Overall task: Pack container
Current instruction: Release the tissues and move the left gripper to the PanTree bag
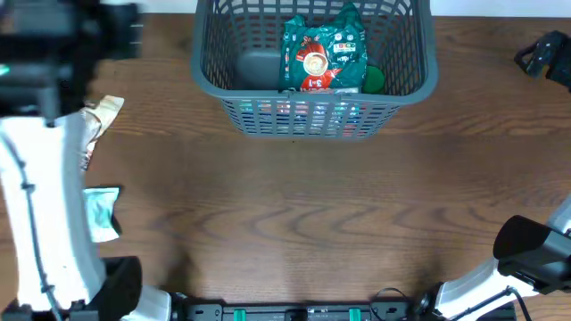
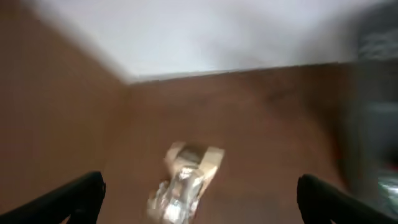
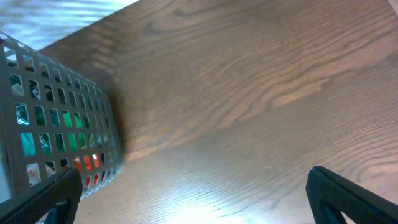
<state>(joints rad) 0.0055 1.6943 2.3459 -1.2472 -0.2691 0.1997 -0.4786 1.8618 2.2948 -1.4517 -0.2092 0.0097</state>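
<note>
1 basket holds at least 1 green packet; on table 1 beige packet, 1 teal packet. 2 claws: left claw wide, right claw wide, both empty.

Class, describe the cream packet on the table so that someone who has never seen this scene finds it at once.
Start at the dark grey basket on the far side, then look left to the left arm. Two packets lie beside it. The cream packet is the farther one, crumpled and pale beige, whereas the teal packet lies nearer the front.
</note>
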